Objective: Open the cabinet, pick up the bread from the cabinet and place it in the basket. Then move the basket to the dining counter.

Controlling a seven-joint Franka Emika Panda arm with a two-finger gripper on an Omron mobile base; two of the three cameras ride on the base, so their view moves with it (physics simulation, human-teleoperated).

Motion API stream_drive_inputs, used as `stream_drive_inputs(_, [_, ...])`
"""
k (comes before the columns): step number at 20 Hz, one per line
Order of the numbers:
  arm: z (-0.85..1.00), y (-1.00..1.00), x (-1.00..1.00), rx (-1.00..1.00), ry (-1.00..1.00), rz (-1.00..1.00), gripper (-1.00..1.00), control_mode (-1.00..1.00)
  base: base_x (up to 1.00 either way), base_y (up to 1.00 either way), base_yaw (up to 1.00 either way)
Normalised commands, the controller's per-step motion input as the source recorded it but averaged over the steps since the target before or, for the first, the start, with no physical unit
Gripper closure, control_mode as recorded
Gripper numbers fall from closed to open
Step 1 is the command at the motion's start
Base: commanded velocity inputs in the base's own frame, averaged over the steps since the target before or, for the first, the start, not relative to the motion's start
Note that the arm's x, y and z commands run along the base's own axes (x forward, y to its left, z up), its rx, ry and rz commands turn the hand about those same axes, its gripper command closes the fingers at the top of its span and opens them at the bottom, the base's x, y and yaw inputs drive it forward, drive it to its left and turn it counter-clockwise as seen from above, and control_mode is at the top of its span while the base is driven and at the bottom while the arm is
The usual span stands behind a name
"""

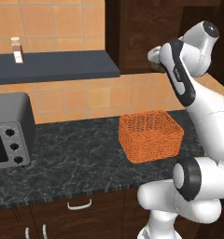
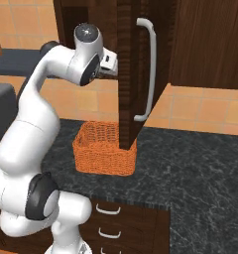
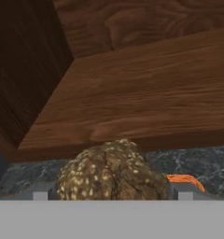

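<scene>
In front of the open cabinet [image 2: 133, 74], the gripper [image 3: 111, 196] has its jaws spread wide, one fingertip showing on each side of the bread [image 3: 111, 175], which is held between them, clear of the cabinet's wood. The bread is in the air just in front of the lip, with speckled worktop [image 1: 76, 158] and a sliver of orange wicker visible below it in the hand view. Main risk, as I judge it: a bump or an uneven grip could nudge the lumpy loaf loose, or squeeze it out sideways, since its rounded shape offers no flat faces. It might land in the basket [image 1: 151, 135] underneath, or bounce onto the worktop. Second risk: the door hangs just above the basket's right end in the right base view, so the withdrawing arm could clip its edge or the bar handle [image 2: 148, 69]. Count: one bread, one basket, one open cabinet door with one long handle, one toaster oven [image 1: 9, 133] at left, one small bottle [image 1: 17, 50] on one dark shelf [image 1: 58, 67].
</scene>
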Motion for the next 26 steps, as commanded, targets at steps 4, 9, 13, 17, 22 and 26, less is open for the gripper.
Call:
stream_drive_inputs(4, [0.00,0.00,-1.00,0.00,0.03,-0.01,1.00,-1.00,0.00,0.00,0.00])
stream_drive_inputs(9, [-0.18,0.00,-1.00,0.00,0.15,-0.03,1.00,-1.00,0.00,0.00,0.00])
stream_drive_inputs(13, [-0.74,0.00,-0.42,0.00,0.29,-0.02,1.00,-1.00,0.00,0.00,0.00])
stream_drive_inputs(17, [-1.00,-0.01,0.16,-0.02,0.31,0.00,1.00,-1.00,0.00,0.00,0.00])
stream_drive_inputs(22, [-1.00,-0.09,0.48,-0.02,0.22,0.00,1.00,-1.00,0.00,0.00,0.00])
stream_drive_inputs(26, [-0.96,-0.13,0.26,-0.03,0.09,0.00,1.00,-1.00,0.00,0.00,0.00])
